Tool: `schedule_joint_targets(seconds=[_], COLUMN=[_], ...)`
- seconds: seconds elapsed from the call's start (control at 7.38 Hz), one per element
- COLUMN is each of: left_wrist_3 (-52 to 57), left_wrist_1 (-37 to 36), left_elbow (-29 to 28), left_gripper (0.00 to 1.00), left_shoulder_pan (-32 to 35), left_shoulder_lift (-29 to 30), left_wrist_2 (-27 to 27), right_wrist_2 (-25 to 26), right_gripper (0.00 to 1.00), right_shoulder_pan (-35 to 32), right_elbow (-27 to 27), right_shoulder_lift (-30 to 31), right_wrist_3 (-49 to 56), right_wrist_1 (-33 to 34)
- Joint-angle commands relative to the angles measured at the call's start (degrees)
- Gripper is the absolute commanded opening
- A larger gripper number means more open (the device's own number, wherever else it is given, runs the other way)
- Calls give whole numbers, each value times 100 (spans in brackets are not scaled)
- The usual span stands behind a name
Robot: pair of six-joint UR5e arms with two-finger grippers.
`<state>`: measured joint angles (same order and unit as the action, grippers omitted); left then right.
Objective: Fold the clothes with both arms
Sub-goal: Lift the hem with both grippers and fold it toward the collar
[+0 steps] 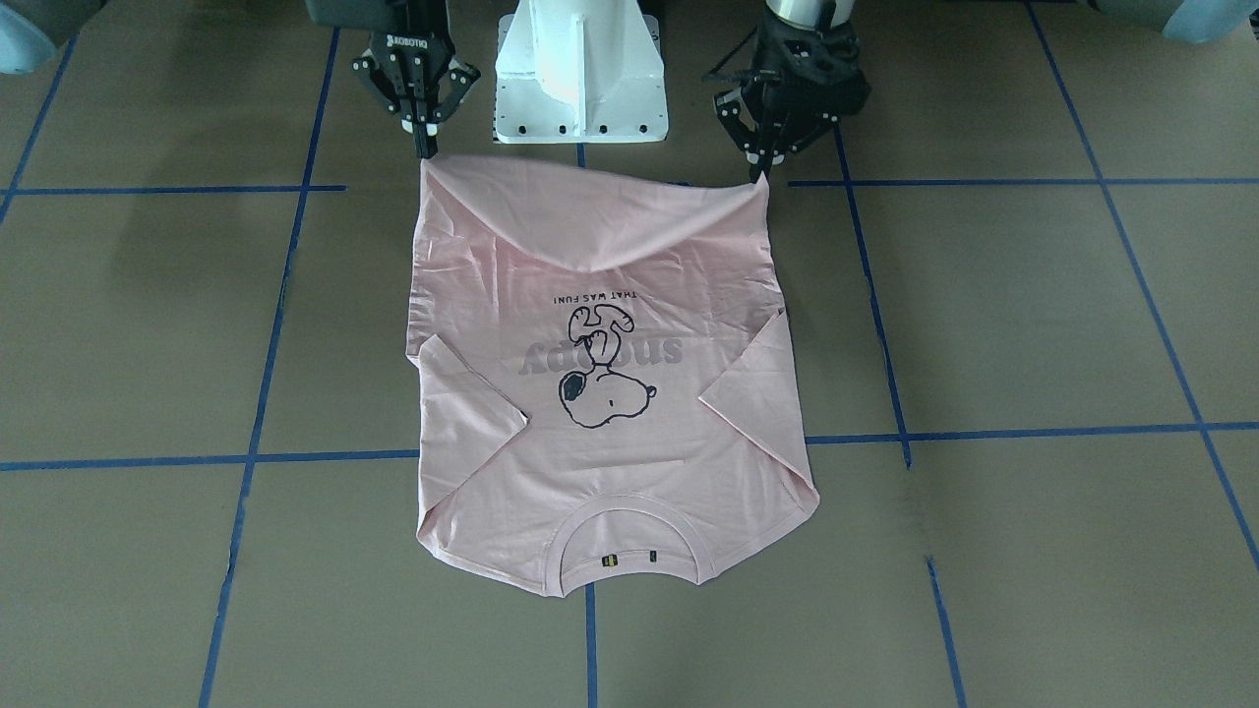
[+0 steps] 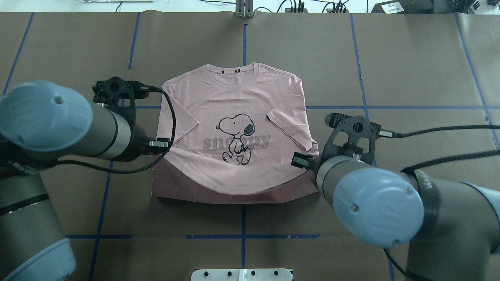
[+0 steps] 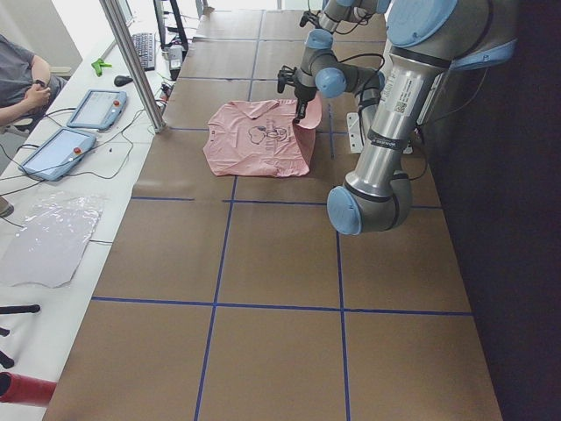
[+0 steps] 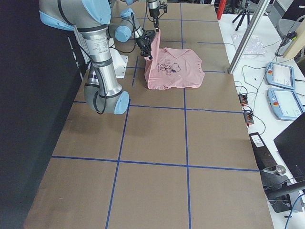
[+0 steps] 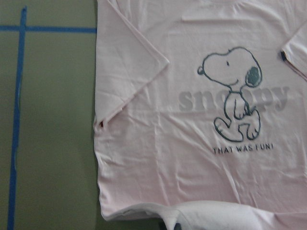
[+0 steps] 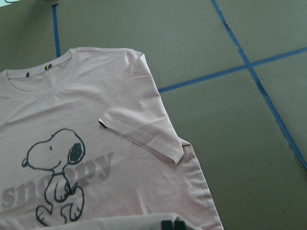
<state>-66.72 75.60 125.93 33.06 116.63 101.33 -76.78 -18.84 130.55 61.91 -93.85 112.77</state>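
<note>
exterior front-facing: one T-shirt (image 1: 629,462) on the table (image 1: 1033,315), print up, collar (image 1: 629,503) at 6 o'clock, hem (image 1: 590,216) raised at 12. The right gripper (image 1: 425,146) is clamped on the 11 o'clock hem corner and the left gripper (image 1: 760,169) on the 1 o'clock corner.
overhead exterior: both sleeves (image 2: 293,128) are tucked in over the chest. Hem curls up at 6 o'clock, darker underside showing. Left arm (image 2: 105,134) at 9, right arm (image 2: 375,203) at 4. Wrists hide the claws here.
side views: hem corners are off the table, the rest lies flat.
wrist views: cloth bunches at the fingertips at 6 o'clock.
step: I judge a hem-to-collar fold, hem gripped, carry not yet done.
next: move both corners level and together toward the collar, lay down, release.
count: 1 shirt, 2 sleeves, 2 arms, 2 grippers.
</note>
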Motion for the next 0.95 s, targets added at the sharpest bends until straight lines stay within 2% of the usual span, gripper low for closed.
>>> schedule_joint_targets(seconds=[0.0,0.14,0.27,0.54,0.81], left_wrist_3=[430,597,668,852,967], left_wrist_1=[356,620,1014,1910,2692], left_elbow=[-654,-1014,-1453,-2498,-3430], left_gripper=[0,0,0,0,0], left_shoulder_pan=[603,771,894,1062,1150], left_shoulder_lift=[158,228,281,447,580], left_wrist_2=[1,1,1,1,-8], right_wrist_2=[-494,-513,-522,-722,-768], right_gripper=[0,0,0,0,0], right_shoulder_pan=[-890,-1154,-1331,-1700,-1921], right_elbow=[-845,-1195,-1791,-3082,-4601], right_shoulder_lift=[-117,-222,-423,-767,-1179], right_wrist_3=[575,726,754,903,1035], right_wrist_1=[-869,-1063,-1413,-2282,-3336])
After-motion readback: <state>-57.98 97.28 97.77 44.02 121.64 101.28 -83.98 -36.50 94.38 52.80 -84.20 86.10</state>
